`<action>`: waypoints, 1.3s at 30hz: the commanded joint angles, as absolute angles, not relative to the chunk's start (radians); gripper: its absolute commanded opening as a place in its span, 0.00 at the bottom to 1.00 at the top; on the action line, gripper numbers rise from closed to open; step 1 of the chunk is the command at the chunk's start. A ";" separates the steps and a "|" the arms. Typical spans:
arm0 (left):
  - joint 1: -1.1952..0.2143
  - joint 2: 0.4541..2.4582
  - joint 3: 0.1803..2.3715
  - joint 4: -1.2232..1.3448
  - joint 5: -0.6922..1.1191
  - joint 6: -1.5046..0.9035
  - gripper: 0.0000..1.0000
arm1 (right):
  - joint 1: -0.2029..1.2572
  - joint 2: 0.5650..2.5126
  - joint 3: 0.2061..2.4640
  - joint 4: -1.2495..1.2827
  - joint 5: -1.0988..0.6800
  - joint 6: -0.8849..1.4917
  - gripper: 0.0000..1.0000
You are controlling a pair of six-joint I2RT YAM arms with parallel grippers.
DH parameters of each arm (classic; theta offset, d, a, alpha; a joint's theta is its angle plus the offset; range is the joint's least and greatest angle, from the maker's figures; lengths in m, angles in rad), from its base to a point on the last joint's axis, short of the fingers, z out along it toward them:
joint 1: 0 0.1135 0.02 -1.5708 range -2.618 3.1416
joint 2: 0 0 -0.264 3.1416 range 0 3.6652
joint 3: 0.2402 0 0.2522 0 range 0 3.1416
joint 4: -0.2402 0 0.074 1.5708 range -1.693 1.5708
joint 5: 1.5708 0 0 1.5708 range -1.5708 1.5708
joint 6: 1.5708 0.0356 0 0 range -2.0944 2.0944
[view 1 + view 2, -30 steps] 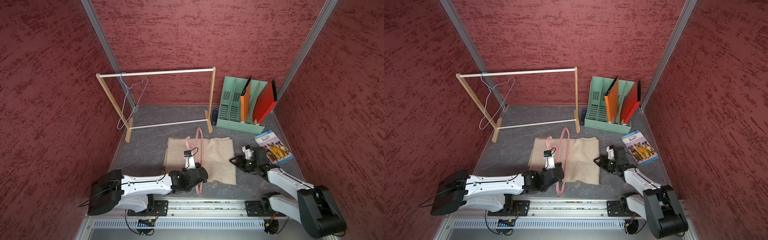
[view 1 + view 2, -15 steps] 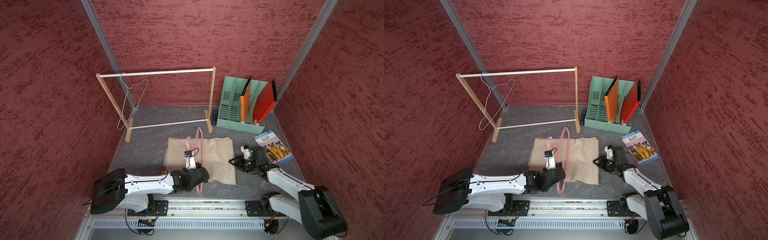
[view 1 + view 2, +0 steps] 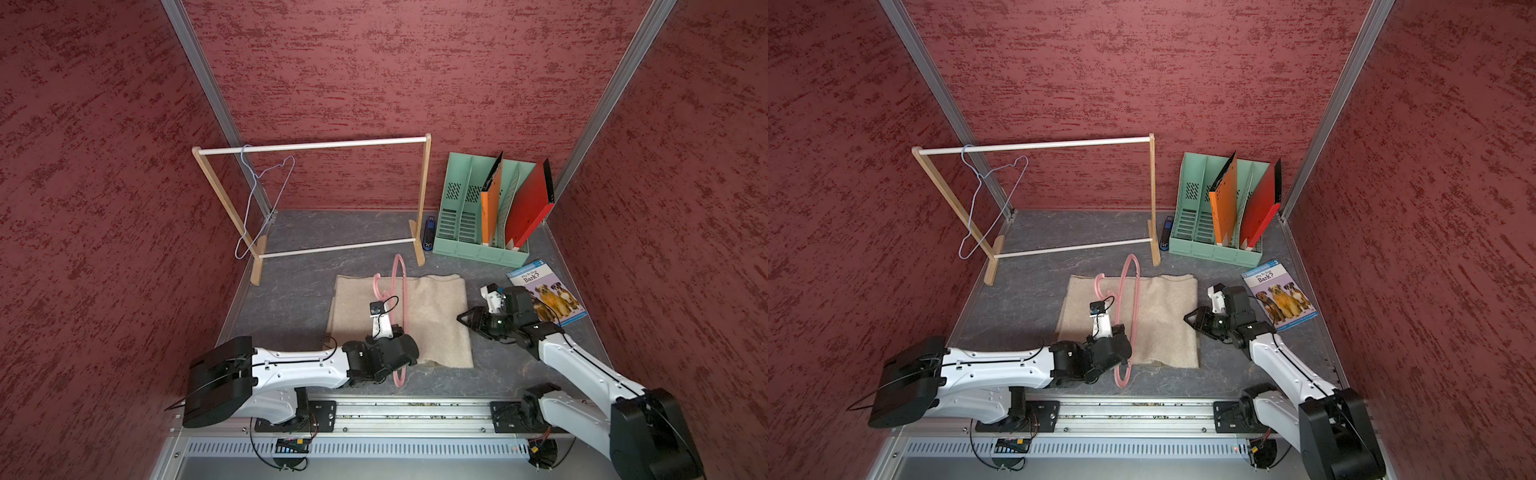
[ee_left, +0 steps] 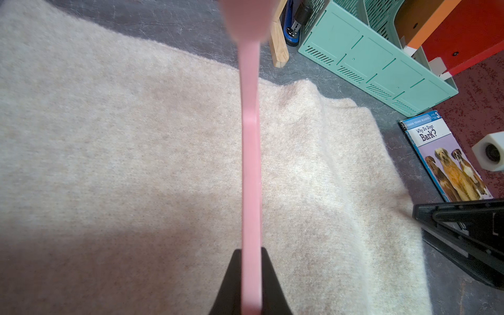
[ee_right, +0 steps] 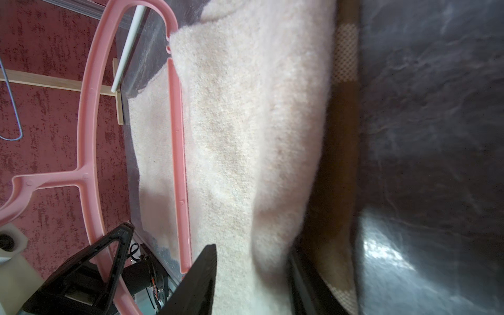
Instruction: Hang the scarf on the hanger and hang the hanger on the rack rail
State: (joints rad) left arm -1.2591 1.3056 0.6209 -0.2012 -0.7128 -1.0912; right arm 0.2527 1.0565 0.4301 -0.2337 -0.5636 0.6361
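A beige scarf lies flat on the grey table. Over it a pink hanger stands on edge, hook towards the rack. My left gripper is shut on its curved shoulder. At the scarf's right edge my right gripper lies low. In the right wrist view that gripper has its fingers apart, one above the scarf and one under its raised edge. The hanger stands behind.
A wooden rack at the back left carries a blue wire hanger. A blue stapler lies by the rack's right foot. A green file holder with orange and red folders stands back right. A book lies beside my right arm.
My left gripper has stayed in place with the hanger. My right gripper stays at the scarf's right edge.
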 commanded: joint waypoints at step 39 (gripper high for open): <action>-1.265 1.288 0.636 -0.201 -0.699 -1.081 0.00 | 0.636 1.291 0.464 0.484 -0.542 1.092 0.00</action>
